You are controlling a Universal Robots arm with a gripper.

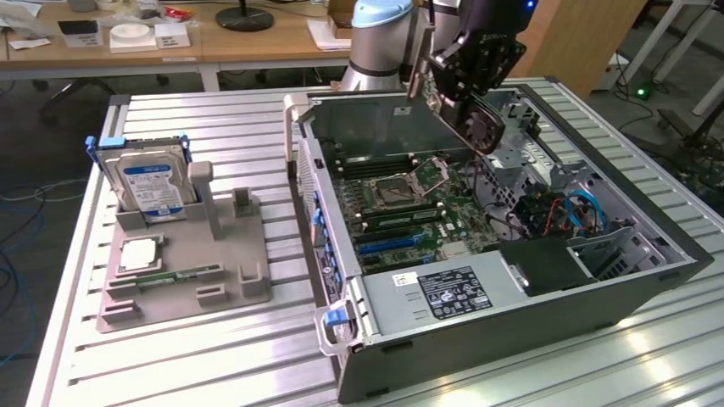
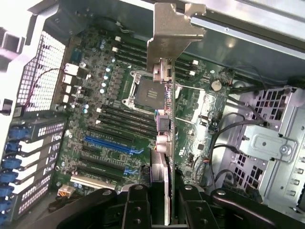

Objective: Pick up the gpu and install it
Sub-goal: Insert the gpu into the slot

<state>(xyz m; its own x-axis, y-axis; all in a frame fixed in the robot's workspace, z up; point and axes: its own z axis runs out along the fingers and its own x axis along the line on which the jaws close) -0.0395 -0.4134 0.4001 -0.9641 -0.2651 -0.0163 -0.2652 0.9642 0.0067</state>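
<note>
The gpu (image 1: 483,127) hangs tilted over the open computer case (image 1: 633,280), with its round fan facing outward and its pale metal bracket strip (image 1: 418,64) pointing up. My gripper (image 1: 464,89) is shut on the card's upper part. In the wrist view the gpu (image 2: 167,143) shows edge-on between the black fingers (image 2: 136,205), with its bracket (image 2: 171,33) at the far end. My gripper (image 2: 164,207) holds the card above the green motherboard (image 2: 95,95). The blue expansion slot (image 2: 112,145) lies below and to one side of the card's edge.
A grey fixture tray (image 1: 232,288) on the exterior view's left holds a silver hard drive (image 1: 147,182), a processor chip (image 1: 138,253) and a memory stick (image 1: 169,275). Inside the case are a drive cage (image 2: 271,143), cables (image 1: 577,212) and a power supply (image 1: 453,292).
</note>
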